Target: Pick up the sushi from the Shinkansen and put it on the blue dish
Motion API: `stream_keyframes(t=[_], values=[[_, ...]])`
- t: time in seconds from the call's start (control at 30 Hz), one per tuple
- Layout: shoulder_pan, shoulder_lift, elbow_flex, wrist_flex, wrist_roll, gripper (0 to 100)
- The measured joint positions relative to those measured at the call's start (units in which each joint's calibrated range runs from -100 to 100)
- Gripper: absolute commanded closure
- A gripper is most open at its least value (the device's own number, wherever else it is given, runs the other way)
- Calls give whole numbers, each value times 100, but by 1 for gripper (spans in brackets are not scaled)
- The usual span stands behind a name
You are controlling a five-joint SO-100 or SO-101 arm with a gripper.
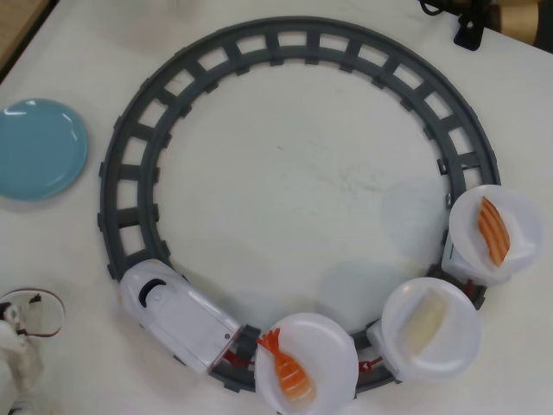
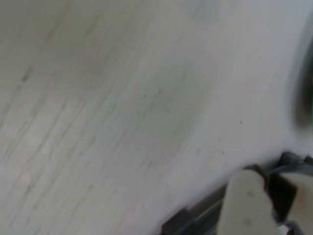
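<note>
In the overhead view the shrimp sushi (image 1: 289, 367), orange-and-white with a red tail, lies on the first white plate (image 1: 333, 346) behind the white Shinkansen (image 1: 177, 316), at the bottom of the round grey track (image 1: 285, 39). The blue dish (image 1: 39, 149) lies empty at the left edge, outside the track. A white part of my arm (image 1: 19, 341) with a red wire shows in the bottom left corner, well apart from the train. In the wrist view my gripper (image 2: 271, 200) shows at the bottom right, over the dark grey track at the edge of the bare table; nothing shows between its jaws.
Two more white plates follow on the track: one with a plain whitish piece (image 1: 429, 320), one with an orange-striped salmon piece (image 1: 494, 229). Dark gear (image 1: 471, 26) stands at the top right. A table edge runs across the top left corner.
</note>
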Motion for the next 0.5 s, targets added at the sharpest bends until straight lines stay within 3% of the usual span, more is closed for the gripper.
stream_keyframes(t=[0.5], values=[[0,0,0,0,0,97]])
